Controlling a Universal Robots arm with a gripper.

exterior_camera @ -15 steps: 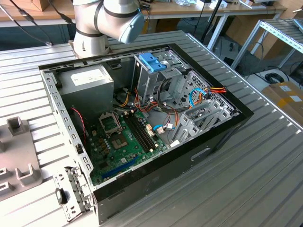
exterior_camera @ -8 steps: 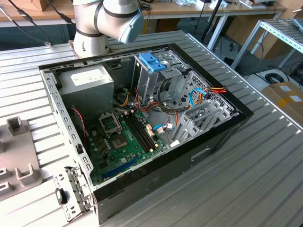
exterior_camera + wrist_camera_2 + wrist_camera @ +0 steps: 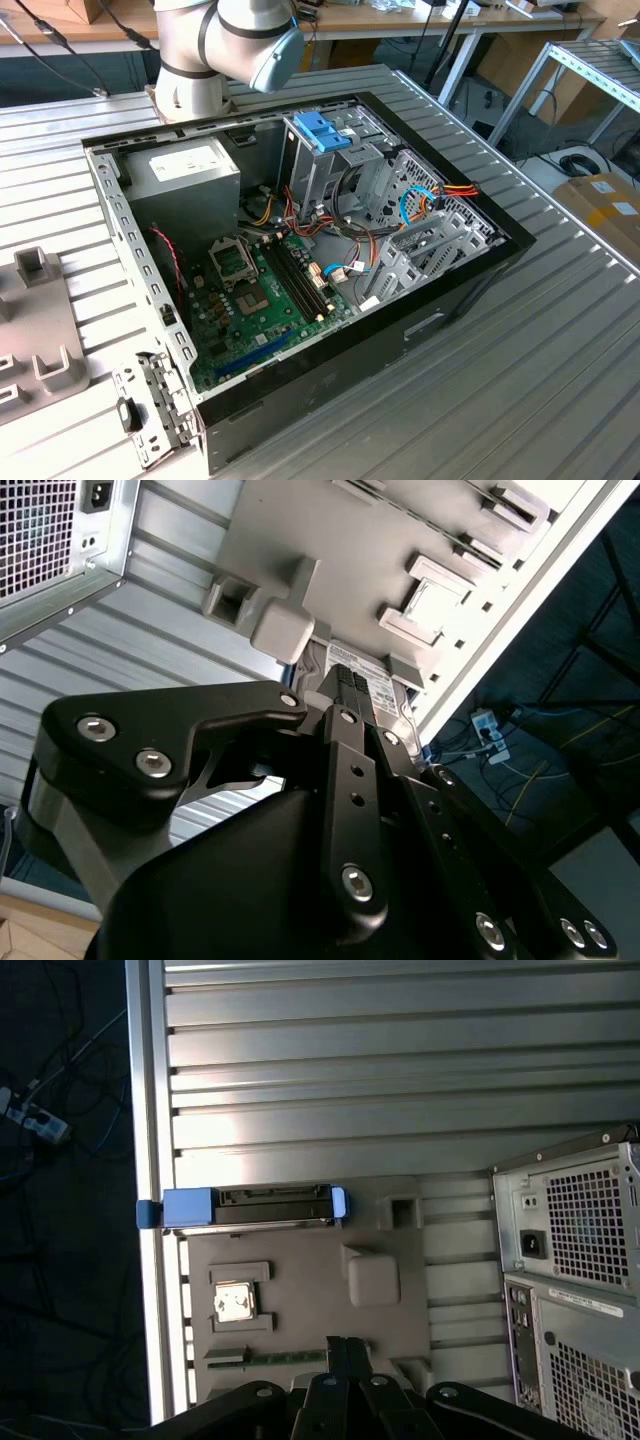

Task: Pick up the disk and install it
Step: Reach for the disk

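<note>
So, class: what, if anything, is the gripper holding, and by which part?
Nothing. The gripper is shut and empty; the disk sits ungripped on the grey tray.

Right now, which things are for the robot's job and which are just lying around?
For the job: flat grey metal disk in blue plastic frame; black gripper; open black computer case.
Just lying about: square silver chip; thin green memory stick.

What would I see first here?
The open computer case on the slatted table, green motherboard showing, stands out in the exterior view. In the first wrist view, the blue-framed disk sits in a grey fixture plate at the table's edge, the gripper hovering nearby.
</note>
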